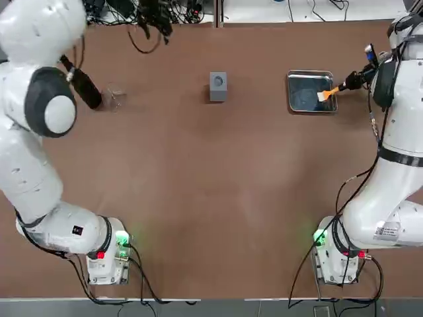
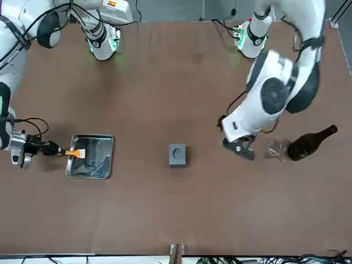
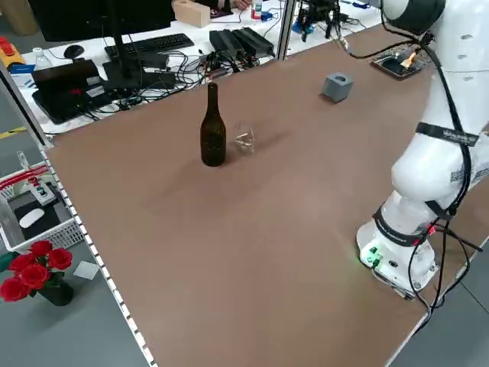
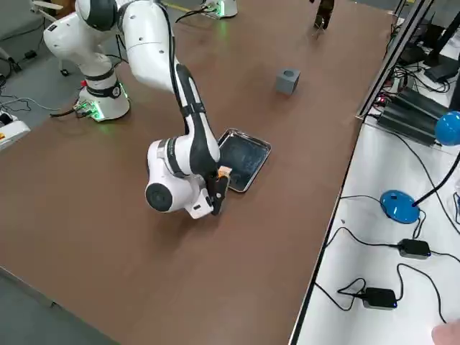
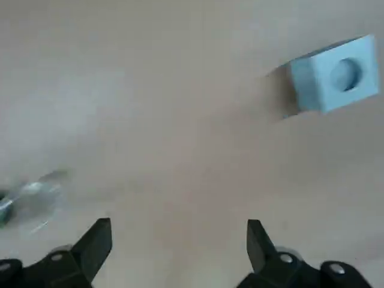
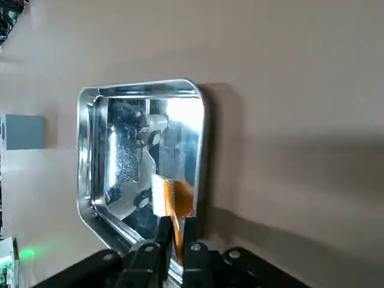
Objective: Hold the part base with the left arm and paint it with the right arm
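Brush at the tray, block not yet held.
On the tabletop [image 1: 198,185], the right arm [image 1: 390,198] reaches to the metal tray [image 1: 310,74], its jaws clenched on the orange brush [image 1: 328,92] (bristles over the tray's rim). The left gripper [image 2: 242,147] hangs released and empty near the glass [image 2: 278,148] and bottle [image 2: 311,143]. The part base [image 1: 218,86] sits mid-table, well apart from both; next, I judge, the left arm must reach and clamp it.

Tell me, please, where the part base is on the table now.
In the top view the part base stands alone near the table's far middle, between the metal tray on the robot's right and the glass on its left.
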Available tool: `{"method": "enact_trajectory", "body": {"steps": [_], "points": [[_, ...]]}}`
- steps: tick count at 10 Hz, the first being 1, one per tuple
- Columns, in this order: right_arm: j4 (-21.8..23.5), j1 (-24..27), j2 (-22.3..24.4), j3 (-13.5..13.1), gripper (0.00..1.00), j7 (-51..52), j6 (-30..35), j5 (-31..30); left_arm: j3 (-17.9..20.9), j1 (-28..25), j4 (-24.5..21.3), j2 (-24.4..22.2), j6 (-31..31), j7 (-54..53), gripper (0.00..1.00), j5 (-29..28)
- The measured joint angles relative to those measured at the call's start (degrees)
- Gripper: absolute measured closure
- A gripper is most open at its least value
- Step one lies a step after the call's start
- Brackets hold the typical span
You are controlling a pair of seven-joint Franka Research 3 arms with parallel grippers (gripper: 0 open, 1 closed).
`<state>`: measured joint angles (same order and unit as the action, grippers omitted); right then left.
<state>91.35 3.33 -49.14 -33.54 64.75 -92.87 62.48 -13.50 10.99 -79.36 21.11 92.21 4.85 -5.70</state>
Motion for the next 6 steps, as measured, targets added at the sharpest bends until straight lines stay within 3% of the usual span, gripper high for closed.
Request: {"method": "enact_trajectory", "body": {"steps": [2, 4, 6], "points": [[-0.22, 0.01, -0.64, -0.02, 0.82, -0.08, -0.31, 0.00, 0.06, -4.15, -0.07, -4.39, -4.37, 0.67, 0.00, -3.76], [-0.59, 0.02, -0.73, -0.14, 0.80, -0.18, -1.15, 0.00, -0.19, -11.50, -0.06, -9.39, -5.28, 0.46, 0.00, -2.17], [-1.25, 0.03, -0.79, -0.48, 0.69, -0.21, -1.58, 0.00, -0.23, -18.46, -0.18, -15.04, -8.45, -0.06, 0.00, 1.98]]}}
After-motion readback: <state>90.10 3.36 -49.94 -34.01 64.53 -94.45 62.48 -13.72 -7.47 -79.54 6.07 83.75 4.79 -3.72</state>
